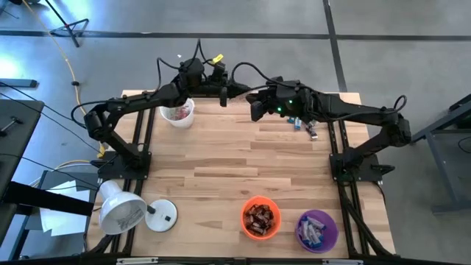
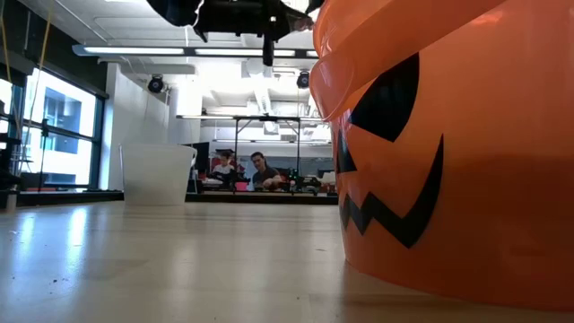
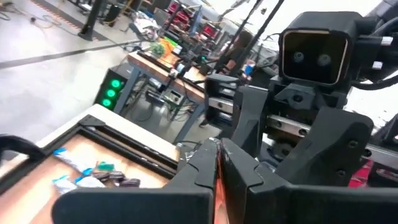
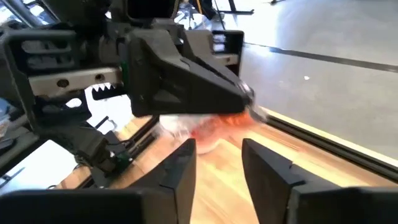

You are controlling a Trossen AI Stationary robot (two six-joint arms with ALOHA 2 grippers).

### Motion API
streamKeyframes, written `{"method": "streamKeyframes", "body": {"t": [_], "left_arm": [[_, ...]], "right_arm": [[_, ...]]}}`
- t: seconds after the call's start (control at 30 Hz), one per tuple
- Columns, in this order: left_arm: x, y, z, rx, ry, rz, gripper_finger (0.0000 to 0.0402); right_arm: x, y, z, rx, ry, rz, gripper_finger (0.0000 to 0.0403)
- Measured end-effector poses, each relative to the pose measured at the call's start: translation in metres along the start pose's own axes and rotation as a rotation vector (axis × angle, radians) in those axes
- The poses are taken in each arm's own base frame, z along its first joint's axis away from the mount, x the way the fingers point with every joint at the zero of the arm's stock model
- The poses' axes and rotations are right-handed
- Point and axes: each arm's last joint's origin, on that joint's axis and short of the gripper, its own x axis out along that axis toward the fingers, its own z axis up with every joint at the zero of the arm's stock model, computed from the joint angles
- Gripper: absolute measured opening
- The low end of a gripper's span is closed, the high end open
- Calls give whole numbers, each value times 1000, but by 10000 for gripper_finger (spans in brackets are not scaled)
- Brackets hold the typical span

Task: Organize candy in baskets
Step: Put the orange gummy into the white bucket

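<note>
Handing over a candy (image 4: 244, 94) mid-air at the surface's (image 1: 221, 169) far edge: the left gripper (image 3: 216, 163) is clamping it, the right gripper (image 4: 217, 163) is standing apart facing it. Next it probably needs carrying to the nearby white basket (image 1: 177, 112). Loose candy (image 1: 305, 126) is lying right of both; orange basket (image 1: 260, 218) and purple basket (image 1: 317, 230) are sitting well away, with bare wood between.

Both dark arms reach inward above the table's far edge, wrists nearly meeting. The left pincer (image 3: 216, 163) has its fingers pressed together on a candy wrapper; the right pincer (image 4: 217, 163) faces it, fingers parted.
</note>
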Motion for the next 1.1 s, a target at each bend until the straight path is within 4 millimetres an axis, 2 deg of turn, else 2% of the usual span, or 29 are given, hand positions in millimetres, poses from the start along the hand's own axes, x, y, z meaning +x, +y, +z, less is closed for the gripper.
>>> {"method": "streamKeyframes", "body": {"t": [0.2, 0.43, 0.57, 0.7, 0.9, 1.1], "left_arm": [[-11, 20, 5, 7, 11, 81, 1], [-29, 47, 9, -4, 58, 204, 1], [-49, 66, 9, -24, 134, 313, 1], [-79, 78, 9, -39, 229, 486, 0], [-128, 74, 9, -23, 378, 871, 0], [-157, 60, -3, -35, 588, 1117, 0]], "right_arm": [[2, -8, -1, -4, 43, -34, 145], [2, -27, -11, 49, 182, -166, 147], [-2, -37, -21, 65, 293, -263, 147], [-7, -43, -29, 69, 378, -337, 147], [-8, -45, -32, 55, 410, -363, 147], [-7, -49, -30, 34, 404, -373, 147]]}}
